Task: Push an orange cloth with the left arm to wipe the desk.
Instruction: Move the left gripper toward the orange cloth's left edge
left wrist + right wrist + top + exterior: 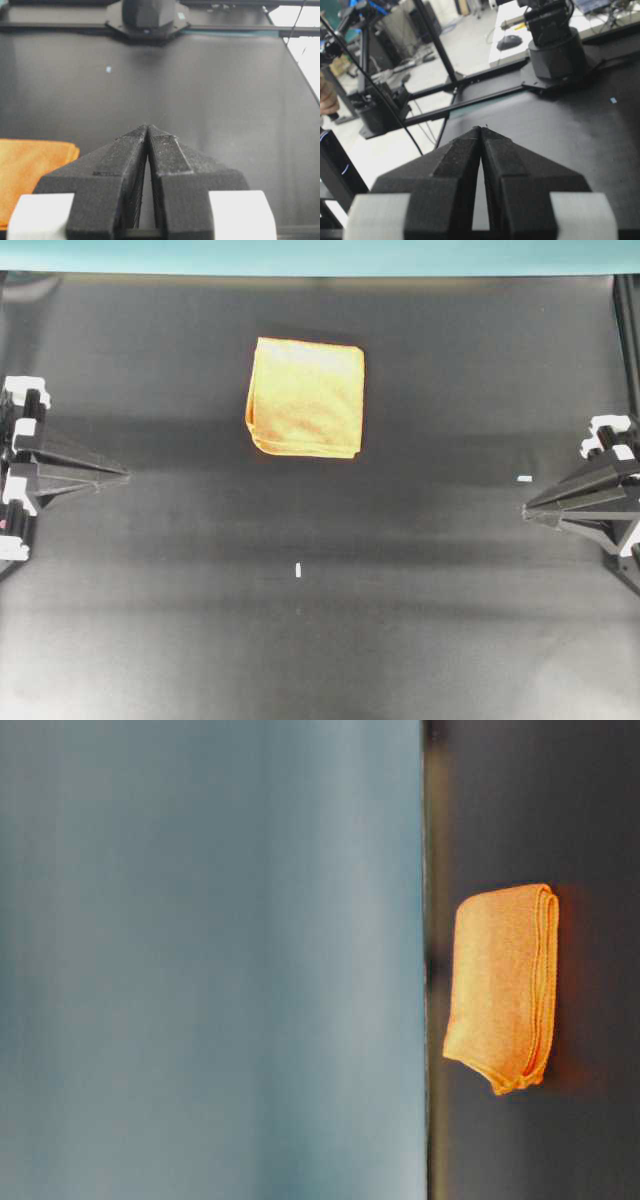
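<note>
The orange cloth lay folded on the desk toward its teal edge, well apart from your 2 grippers; left gripper and right gripper were both closed, empty.

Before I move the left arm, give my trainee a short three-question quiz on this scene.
1. True or false: the left gripper is touching the folded orange-yellow microfibre cloth.
2. Multiple choice: on the matte black desk in the overhead view, the cloth lies A) toward the teal strip, left of centre; B) at the near edge; C) under the right gripper.
3. Fill in: both grippers' jaws are ____.

Key: 1 false, it sits apart from the cloth; 2 A; 3 shut, holding nothing.
</note>
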`<state>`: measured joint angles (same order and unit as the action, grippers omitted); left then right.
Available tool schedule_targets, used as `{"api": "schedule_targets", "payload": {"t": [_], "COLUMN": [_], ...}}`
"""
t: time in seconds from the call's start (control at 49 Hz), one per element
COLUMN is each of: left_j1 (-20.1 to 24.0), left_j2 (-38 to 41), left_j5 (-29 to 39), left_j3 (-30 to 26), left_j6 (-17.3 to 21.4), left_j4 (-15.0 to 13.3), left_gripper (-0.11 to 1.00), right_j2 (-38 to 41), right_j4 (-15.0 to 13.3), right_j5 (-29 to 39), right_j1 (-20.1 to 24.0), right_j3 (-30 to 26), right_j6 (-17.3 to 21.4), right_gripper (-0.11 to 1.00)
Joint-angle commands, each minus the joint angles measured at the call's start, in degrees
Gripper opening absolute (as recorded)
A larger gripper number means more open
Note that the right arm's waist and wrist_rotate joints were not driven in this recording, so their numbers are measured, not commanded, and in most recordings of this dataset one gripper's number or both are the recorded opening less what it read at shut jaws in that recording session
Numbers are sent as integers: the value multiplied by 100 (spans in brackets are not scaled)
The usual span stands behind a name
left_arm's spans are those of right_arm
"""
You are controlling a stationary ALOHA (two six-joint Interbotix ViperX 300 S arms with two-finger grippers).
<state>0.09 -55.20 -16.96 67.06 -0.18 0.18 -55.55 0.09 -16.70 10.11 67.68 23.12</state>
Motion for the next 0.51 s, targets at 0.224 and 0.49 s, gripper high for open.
{"api": "schedule_targets", "payload": {"t": [0.224, 0.49], "left_j1": [396, 1433], "left_j2": [308, 1204], "left_j5": [-167, -431], "left_j3": [-97, -167], "left_j6": [-352, -703], "left_j4": [229, 237], "left_gripper": [0, 0], "right_j2": [70, 35], "right_j4": [9, 9], "right_j5": [527, 686], "right_j1": [9, 9], "right_j3": [-35, -35], "right_j6": [0, 0], "right_gripper": [0, 0]}}
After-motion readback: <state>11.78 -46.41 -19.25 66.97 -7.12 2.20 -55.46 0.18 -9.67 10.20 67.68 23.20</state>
